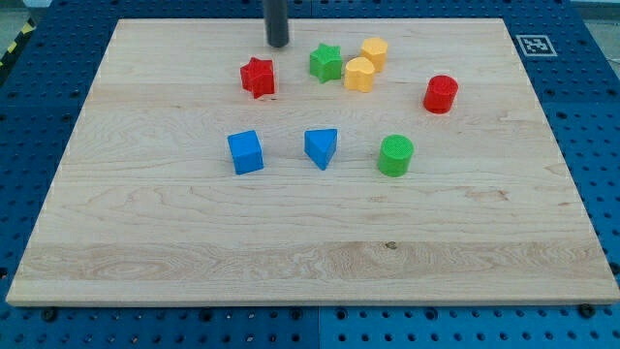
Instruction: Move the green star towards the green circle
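The green star [326, 62] lies near the view's top, just left of a yellow heart [359, 75]. The green circle [395, 155] stands lower and to the right, about mid-board. My tip [278, 44] is at the view's top, up and to the left of the green star, with a gap between them, and above the red star [258, 77]. It touches no block.
A yellow hexagon [375, 52] sits right of the green star. A red circle [441, 94] is at the right. A blue cube [245, 152] and a blue triangle [321, 147] lie mid-board. The wooden board [291, 242] lies on a blue pegboard table.
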